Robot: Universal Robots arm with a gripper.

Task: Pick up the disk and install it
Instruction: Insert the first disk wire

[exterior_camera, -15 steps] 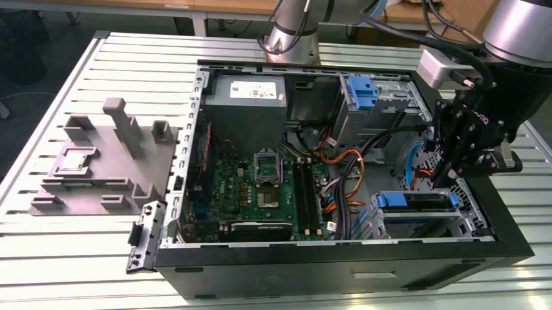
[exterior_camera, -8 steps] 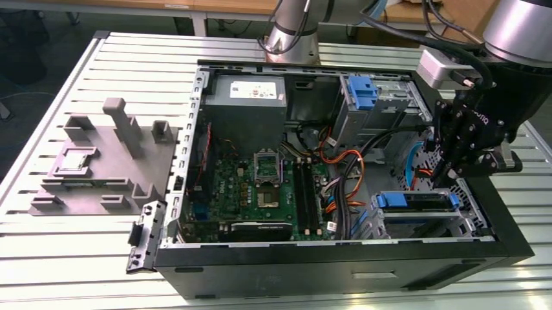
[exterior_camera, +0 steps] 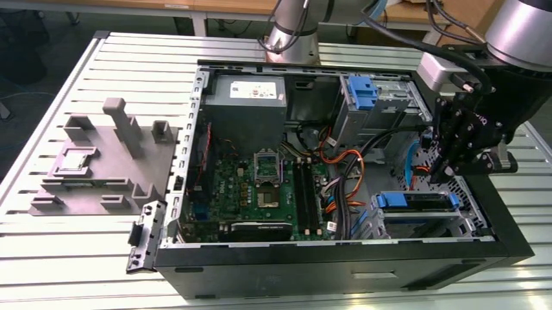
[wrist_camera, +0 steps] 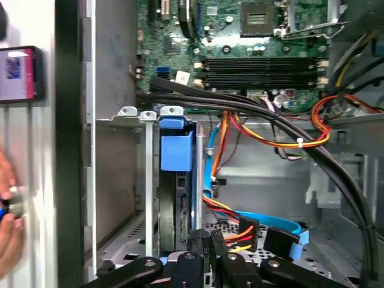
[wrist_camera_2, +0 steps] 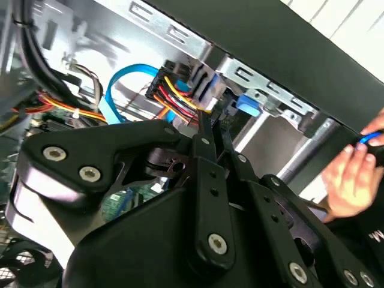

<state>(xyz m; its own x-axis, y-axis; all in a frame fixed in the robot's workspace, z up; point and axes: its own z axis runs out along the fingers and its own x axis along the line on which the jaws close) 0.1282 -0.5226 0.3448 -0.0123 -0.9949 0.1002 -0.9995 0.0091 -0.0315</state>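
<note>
One open computer case (exterior_camera: 345, 265) lies flat on the slatted white surface (exterior_camera: 52, 258), side panel off. Going left to right in the exterior view: a grey plastic holder block (exterior_camera: 103, 161) sits on the surface at the case's nine o'clock, apart from it. Inside the case, the green motherboard (exterior_camera: 258, 187) fills the left half, with the grey power supply (exterior_camera: 245, 97) at its twelve o'clock. Orange and black cables (exterior_camera: 340, 174) run across the middle. A blue plastic bracket (exterior_camera: 362, 93) stands in the metal drive bay at the one o'clock corner.

The disk (exterior_camera: 415, 201), blue-framed, sits seated in the lower bay at the case's four o'clock corner; in the first wrist view its blue carrier end (wrist_camera: 177, 150) shows upright between metal rails.

The black pincer (exterior_camera: 446, 169) hangs just above the disk, at its one o'clock, not touching it. In the second wrist view the pincer (wrist_camera_2: 210, 129) has its fingers drawn together, nothing between them.

A person's hand (wrist_camera_2: 351, 177) is at the case's outer edge, holding something small and blue.
</note>
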